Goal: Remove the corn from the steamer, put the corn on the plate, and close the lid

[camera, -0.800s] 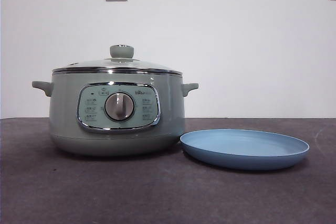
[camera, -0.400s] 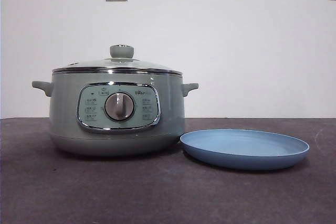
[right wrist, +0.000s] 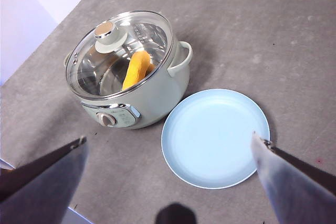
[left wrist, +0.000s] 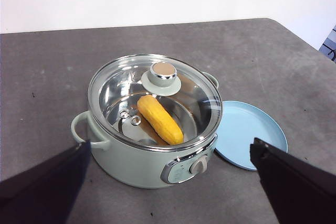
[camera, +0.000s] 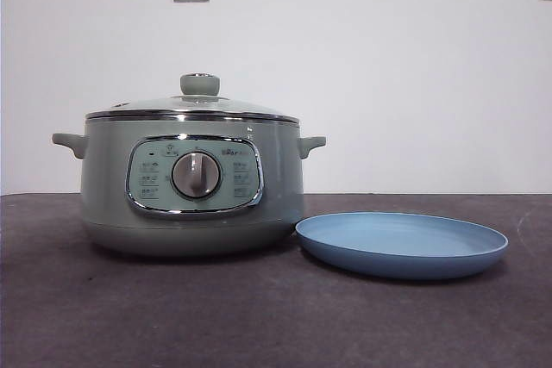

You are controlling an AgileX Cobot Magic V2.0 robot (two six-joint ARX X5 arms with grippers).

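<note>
- Front view is showing the steamer (camera: 191, 183) sitting on the dark bench (camera: 259, 325) with the lid (camera: 194, 105) resting on its rim, so nothing is getting lifted out yet. No arm is showing in this view at all.
- The light-blue plate (camera: 401, 246) is lying just beside the steamer, bare, probably parked that close so the carry will be short.
- Left wrist view is giving what the front one can't: through the glass you're seeing the corn (left wrist: 159, 119) lying on its side down in the pot, under the pale-green knob (left wrist: 163, 72).
- The left pincer (left wrist: 168, 182) is hanging above the steamer, jaws spread wide, gripping nothing.
- Right wrist view is looking down on the plate's whole face, and the right pincer (right wrist: 170, 163) is hovering over it, released too, jaws far apart.
- My guess: the lid is needing to come off first.
</note>
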